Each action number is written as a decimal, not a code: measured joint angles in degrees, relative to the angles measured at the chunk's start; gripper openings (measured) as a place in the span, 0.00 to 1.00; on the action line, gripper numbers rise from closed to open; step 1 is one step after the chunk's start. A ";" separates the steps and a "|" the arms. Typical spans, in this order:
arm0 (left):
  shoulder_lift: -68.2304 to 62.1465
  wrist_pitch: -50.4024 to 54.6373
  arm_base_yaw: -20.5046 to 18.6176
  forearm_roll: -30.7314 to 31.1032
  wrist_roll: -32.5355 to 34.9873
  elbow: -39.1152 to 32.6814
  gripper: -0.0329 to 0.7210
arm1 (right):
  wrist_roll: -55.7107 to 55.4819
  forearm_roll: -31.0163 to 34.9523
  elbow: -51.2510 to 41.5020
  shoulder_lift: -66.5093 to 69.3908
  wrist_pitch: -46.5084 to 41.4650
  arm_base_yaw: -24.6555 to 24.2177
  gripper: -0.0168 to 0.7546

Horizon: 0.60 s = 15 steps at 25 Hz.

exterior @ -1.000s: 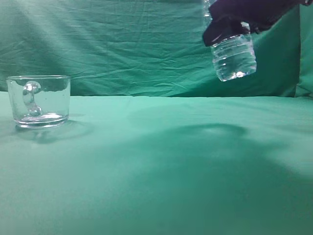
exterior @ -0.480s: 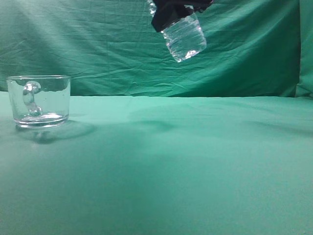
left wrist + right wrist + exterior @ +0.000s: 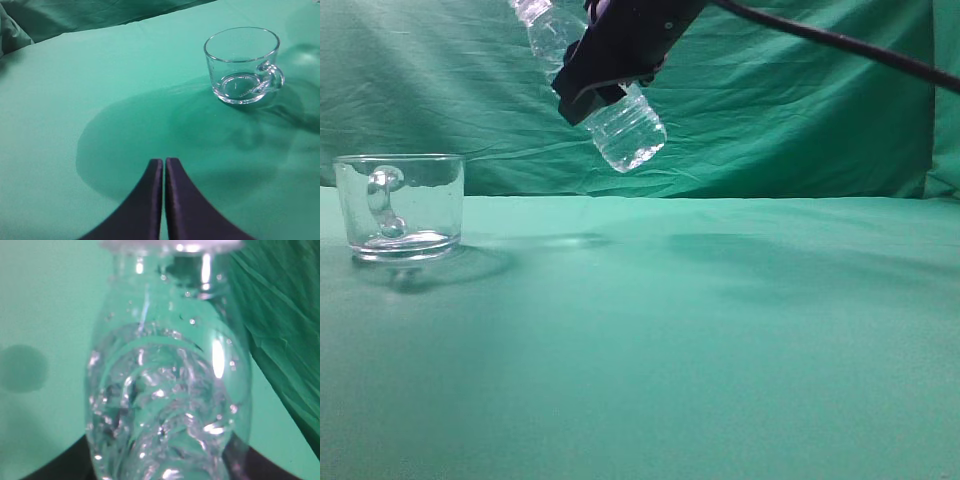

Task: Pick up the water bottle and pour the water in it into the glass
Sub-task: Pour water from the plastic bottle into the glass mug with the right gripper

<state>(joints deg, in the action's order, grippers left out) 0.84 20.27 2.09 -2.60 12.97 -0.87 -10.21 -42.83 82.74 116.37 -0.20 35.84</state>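
I see a desk (image 3: pixel 720 350) covered all over with a green cloth, which is smooth across the flat top. The same green cloth hangs as a wrinkled backdrop (image 3: pixel 440 90) behind its far edge. The only thing I can see standing on the desk is the glass (image 3: pixel 400 205), upright at the left in my exterior view, its loop handle facing that camera. My left wrist view shows the glass (image 3: pixel 242 65) with the handle at its right.
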 joint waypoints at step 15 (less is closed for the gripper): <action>0.00 0.00 0.00 0.00 0.00 0.00 0.04 | 0.25 -16.44 12.35 10.10 0.30 3.58 0.44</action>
<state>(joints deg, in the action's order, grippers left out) 0.84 20.27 2.09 -2.60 12.97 -0.87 -9.96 -59.27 95.08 126.47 0.10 39.41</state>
